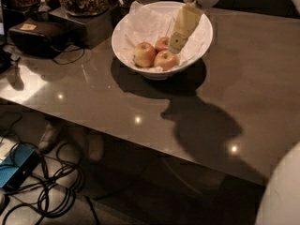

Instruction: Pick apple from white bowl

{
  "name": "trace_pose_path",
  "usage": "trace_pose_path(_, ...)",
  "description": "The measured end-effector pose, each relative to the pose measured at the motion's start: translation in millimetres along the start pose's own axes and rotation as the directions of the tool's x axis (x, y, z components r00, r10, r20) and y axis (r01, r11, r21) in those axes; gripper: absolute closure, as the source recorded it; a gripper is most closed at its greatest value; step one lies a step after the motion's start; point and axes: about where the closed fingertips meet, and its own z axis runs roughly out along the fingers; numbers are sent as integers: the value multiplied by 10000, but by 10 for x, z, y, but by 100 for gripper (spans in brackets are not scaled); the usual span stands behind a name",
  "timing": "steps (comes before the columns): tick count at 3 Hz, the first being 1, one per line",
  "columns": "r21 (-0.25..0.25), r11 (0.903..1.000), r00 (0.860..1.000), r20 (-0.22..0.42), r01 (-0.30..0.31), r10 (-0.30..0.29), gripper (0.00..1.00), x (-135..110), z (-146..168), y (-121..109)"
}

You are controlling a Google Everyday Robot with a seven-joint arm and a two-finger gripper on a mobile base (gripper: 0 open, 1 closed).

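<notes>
Gripper [176, 43] is above the white bowl [159, 72], tip close to the apple [166, 59], which sits nearest of the three on the paper [140, 25]. Can't tell if it's open or closed

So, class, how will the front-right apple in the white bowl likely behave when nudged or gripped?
Round and smooth, the apple probably rolls or slips. Crumpled paper and two neighbouring apples in the white bowl may check it. The gripper hangs just above it.
</notes>
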Motion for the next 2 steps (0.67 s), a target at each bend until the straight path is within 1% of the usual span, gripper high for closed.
trace_pose_path(1, -161, 9988, 9989, -92, -459, 458, 19, -39, 163, -127)
trace_pose_path(2, -347, 9948, 9952, -232, -961, 954, 19, -23, 314, -211)
